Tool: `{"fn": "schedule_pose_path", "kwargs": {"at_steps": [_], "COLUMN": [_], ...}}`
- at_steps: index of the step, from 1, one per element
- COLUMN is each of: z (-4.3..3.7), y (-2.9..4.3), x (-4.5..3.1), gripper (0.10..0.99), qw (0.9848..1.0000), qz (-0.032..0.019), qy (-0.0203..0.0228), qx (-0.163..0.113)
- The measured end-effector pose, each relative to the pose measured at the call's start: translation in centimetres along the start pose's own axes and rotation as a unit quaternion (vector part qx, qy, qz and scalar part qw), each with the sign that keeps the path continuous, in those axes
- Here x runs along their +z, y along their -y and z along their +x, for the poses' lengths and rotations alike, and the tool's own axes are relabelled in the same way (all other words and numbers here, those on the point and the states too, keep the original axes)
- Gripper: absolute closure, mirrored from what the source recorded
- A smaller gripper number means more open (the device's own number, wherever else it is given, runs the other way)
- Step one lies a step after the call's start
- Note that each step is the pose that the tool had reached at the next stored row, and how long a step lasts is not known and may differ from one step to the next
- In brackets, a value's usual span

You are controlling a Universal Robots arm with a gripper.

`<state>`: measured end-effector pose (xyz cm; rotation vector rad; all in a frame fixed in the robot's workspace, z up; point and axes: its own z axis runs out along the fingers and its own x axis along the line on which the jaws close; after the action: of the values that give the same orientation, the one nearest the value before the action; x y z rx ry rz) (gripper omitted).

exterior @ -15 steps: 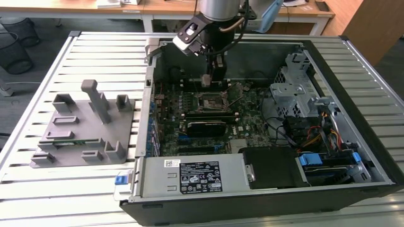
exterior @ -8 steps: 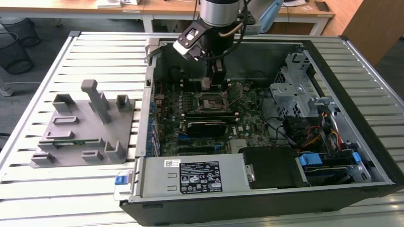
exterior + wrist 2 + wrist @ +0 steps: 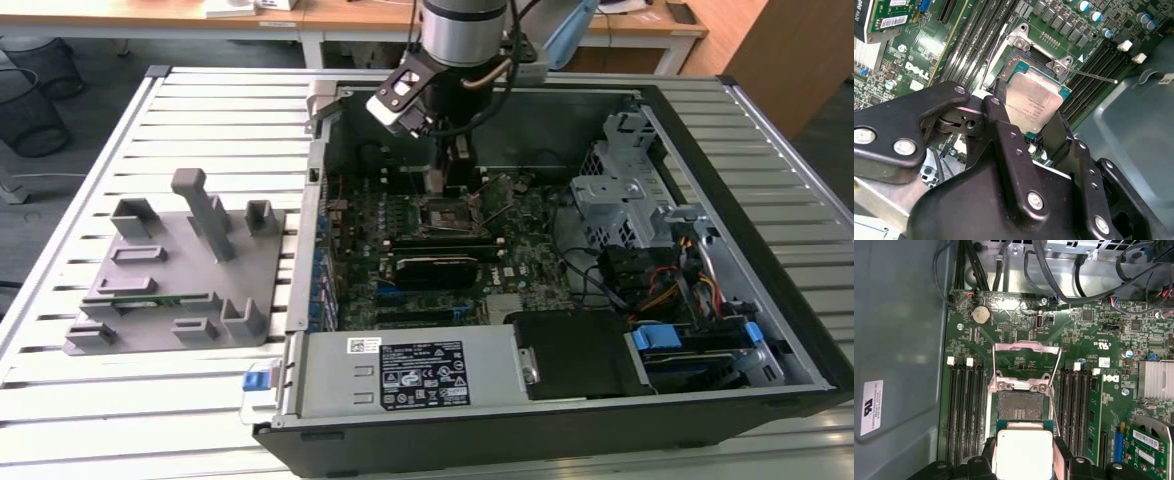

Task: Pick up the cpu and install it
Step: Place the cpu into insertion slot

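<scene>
Exterior view, 9 o'clock: grey fixture tray [image 3: 174, 265] on the slatted worktop [image 3: 200, 110], with a green strip in one slot, probably a memory stick [image 3: 134, 297]. Centre to 3 o'clock: open computer case [image 3: 561, 430], motherboard [image 3: 360, 230] exposed, power supply [image 3: 400, 370] at 6 o'clock. The arm [image 3: 461, 30] comes in from 12 o'clock, with the claw [image 3: 451, 175] down inside the case over the socket [image 3: 447, 213]. In the second wrist view the claw is closed on the cpu [image 3: 1036, 100], fingers [image 3: 1059, 132] pinching two opposite edges, silver lid facing the camera. In the first wrist view the socket's load frame [image 3: 1026, 352] is swung open and the cpu sits just beside and partly over the bare socket. It looks not yet seated; I can't tell the height above the socket. Drive cage [image 3: 621, 190] at 2 o'clock, apart from the claw. Handling call: the chip is light, thin and stiff, and the lid is smooth so it could slip. The underside contacts and socket pins are fragile. Edge grip only, and keep it flat.
</scene>
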<state>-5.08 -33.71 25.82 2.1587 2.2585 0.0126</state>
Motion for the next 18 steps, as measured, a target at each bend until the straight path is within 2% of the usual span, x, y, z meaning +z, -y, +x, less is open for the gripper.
{"fn": "schedule_pose_path", "kwargs": {"at_steps": [5,11,18], "z": [0.00,-0.02,-0.01], "y": [-0.05,-0.45,-0.44], "x": [0.43,0.81,1.40], "gripper": [0.553,0.553,0.553], "qw": [1.0000,1.0000,1.0000], "qz": [0.0000,0.0000,-0.0004], "qy": [0.0000,0.0000,0.0000], "qx": [0.000,0.000,0.000]}}
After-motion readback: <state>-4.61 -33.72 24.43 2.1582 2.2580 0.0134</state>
